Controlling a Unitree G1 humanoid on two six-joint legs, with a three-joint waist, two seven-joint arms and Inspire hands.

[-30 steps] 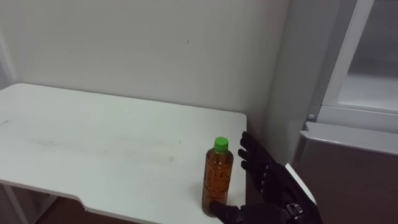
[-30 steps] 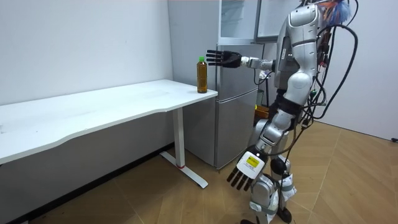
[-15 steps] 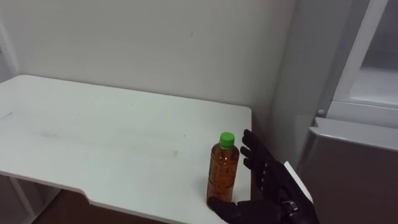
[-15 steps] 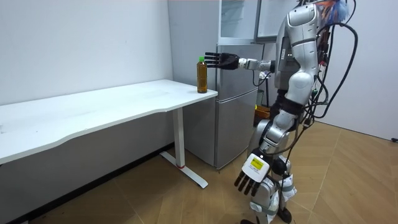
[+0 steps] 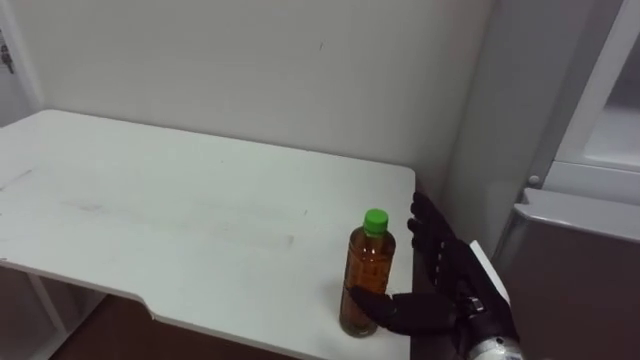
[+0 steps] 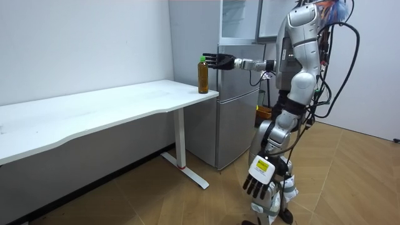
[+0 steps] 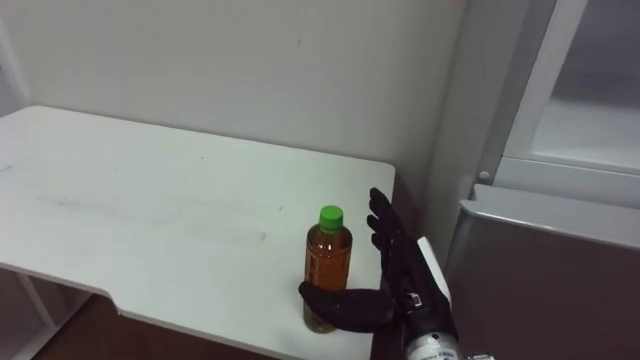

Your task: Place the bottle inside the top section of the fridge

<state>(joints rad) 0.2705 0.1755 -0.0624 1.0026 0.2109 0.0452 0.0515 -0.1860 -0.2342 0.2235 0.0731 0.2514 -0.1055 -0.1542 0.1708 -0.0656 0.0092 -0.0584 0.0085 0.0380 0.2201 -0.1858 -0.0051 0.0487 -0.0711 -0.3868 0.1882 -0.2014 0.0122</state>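
fingers [image 5: 430, 230] of the right hand [image 5: 447, 296] straight and apart, thumb low before the bottle [image 5: 368, 268], nothing grasped

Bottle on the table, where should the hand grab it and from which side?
Grip the bottle round its straight body, below the green cap, coming from its right. It stands upright near the table's right edge, and the right hand is open beside it there, thumb low in front.

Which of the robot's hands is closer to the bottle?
Right. The right hand is open just beside the bottle on the table; the left hand hangs low by its leg.
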